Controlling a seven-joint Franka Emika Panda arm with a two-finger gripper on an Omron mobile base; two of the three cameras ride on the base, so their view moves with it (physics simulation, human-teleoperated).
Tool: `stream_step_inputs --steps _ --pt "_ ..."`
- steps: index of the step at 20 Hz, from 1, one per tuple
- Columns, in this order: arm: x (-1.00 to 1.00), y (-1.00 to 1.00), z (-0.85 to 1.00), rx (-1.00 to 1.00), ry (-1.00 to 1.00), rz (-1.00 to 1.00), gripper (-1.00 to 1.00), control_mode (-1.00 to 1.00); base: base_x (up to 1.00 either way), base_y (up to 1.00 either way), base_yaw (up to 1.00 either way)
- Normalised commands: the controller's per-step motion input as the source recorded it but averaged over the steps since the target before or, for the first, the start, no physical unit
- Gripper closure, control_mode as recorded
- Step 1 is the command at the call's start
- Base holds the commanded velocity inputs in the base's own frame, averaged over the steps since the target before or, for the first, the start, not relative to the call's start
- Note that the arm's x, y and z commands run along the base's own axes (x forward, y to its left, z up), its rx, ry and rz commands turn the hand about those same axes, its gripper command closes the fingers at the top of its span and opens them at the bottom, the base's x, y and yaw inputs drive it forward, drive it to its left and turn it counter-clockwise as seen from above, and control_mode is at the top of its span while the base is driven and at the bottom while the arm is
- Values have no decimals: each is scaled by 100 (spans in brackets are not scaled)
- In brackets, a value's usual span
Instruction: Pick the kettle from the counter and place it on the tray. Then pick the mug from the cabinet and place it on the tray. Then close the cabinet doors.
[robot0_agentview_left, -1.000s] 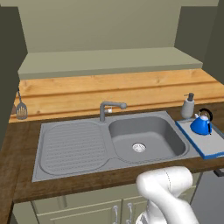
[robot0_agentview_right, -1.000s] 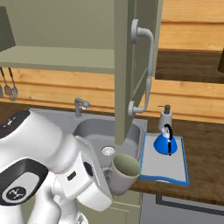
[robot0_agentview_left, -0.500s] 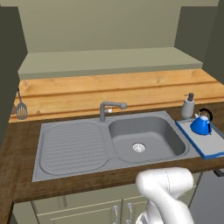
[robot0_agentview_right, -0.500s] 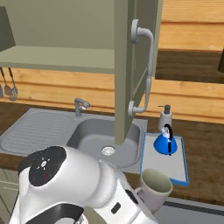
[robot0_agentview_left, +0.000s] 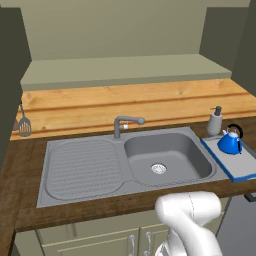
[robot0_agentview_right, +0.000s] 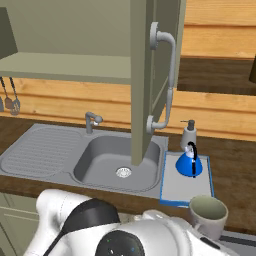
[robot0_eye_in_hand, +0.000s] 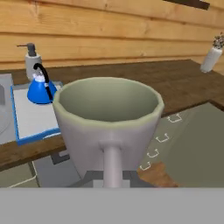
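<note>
The grey mug (robot0_agentview_right: 209, 215) hangs upright at the end of my arm, just past the near right corner of the tray (robot0_agentview_right: 186, 189). In the hand view the mug (robot0_eye_in_hand: 109, 127) looms large, its loop handle toward me, and my gripper (robot0_eye_in_hand: 113, 177) is shut on that handle. The blue kettle (robot0_agentview_right: 190, 162) stands on the far part of the tray; it shows as the kettle (robot0_eye_in_hand: 40, 89) on the tray (robot0_eye_in_hand: 30, 118) to the mug's left. The cabinet door (robot0_agentview_right: 150, 75) stands open above the sink, and the cabinet shelf (robot0_agentview_left: 125, 70) is bare.
A grey soap pump bottle (robot0_agentview_right: 188, 134) stands behind the tray. The steel sink (robot0_agentview_left: 165, 160) with its faucet (robot0_agentview_left: 122, 125) is set in the dark counter (robot0_agentview_right: 235, 165). Utensils (robot0_agentview_left: 24, 125) hang on the left wall. A white vase (robot0_eye_in_hand: 212, 57) sits far right.
My arm has swung to the right, carrying the mug from in front of the sink to the tray's near right corner. Kettle, tray and door have not moved.
</note>
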Motion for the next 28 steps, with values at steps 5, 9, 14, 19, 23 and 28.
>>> stream_step_inputs --steps 5,9,14,19,23,28 --pt "49 -55 0 1 1 37 100 -100 0 0 0" --pt "56 -47 0 3 4 37 100 -100 0 0 0" --pt "31 -38 -32 0 0 37 100 -100 0 0 0" --pt "61 -31 -21 6 0 31 100 -100 0 0 0" --pt "60 -21 -4 14 0 27 100 -100 0 0 0" --pt "35 -13 -24 5 1 18 100 -100 0 0 0"
